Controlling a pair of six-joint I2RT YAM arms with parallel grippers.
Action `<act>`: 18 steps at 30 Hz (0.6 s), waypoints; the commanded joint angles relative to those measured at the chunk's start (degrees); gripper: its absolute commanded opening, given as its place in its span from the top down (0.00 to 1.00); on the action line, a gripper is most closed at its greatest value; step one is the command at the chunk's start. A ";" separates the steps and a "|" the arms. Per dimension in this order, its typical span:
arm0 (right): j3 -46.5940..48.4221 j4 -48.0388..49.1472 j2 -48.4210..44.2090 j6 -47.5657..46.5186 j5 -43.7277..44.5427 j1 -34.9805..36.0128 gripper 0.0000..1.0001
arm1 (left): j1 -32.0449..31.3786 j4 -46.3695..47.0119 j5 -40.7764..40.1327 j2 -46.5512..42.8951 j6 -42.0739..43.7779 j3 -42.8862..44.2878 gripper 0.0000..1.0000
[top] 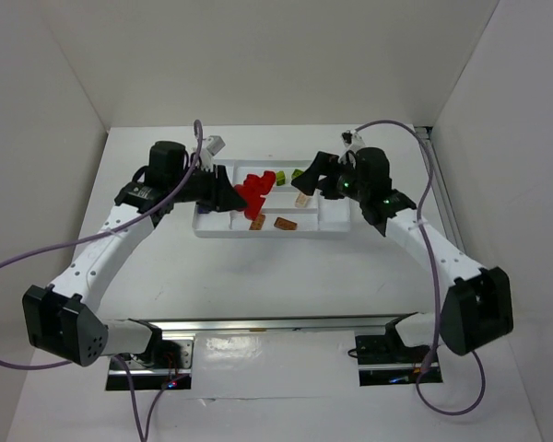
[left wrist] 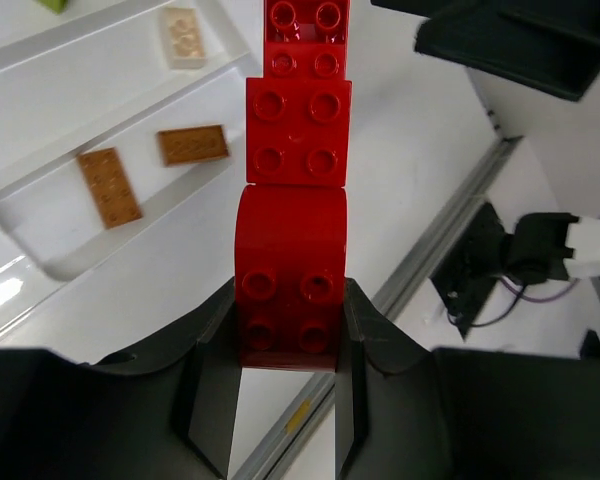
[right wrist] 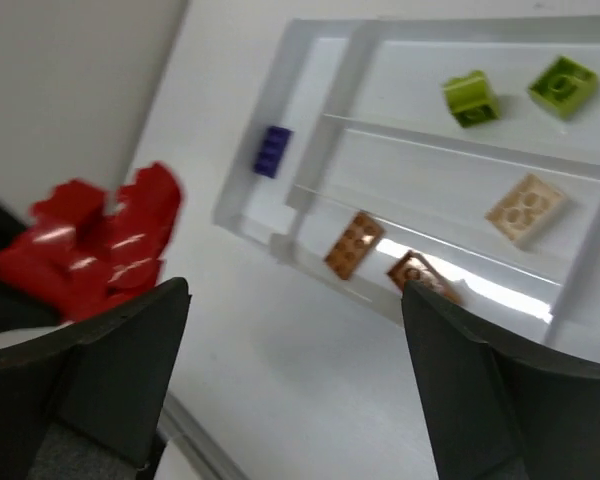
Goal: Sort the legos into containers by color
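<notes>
My left gripper [left wrist: 290,340] is shut on the bottom brick of a row of red legos [left wrist: 292,190] snapped end to end. In the top view the left gripper [top: 235,195] holds this red row [top: 256,189] above the left part of the white tray [top: 332,218], whose compartments are the containers. My right gripper [right wrist: 292,290] stands open with nothing between its fingers, just right of the red row [right wrist: 95,250]. In the tray lie two orange bricks [right wrist: 354,244] [right wrist: 415,272], a pale tan brick [right wrist: 525,208], two lime green bricks [right wrist: 470,98] [right wrist: 563,86] and a purple brick [right wrist: 272,151].
White walls close in the table on the left, right and back. The metal rail [top: 276,324] carrying both arm bases runs along the near edge. Purple cables [top: 37,253] loop from each arm. The right gripper [top: 306,180] hovers over the tray's right part.
</notes>
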 commanded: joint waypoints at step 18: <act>-4.27 27.97 -6.66 4.64 -33.54 -3.86 0.00 | 3.83 19.39 30.84 3.35 -9.15 2.33 1.00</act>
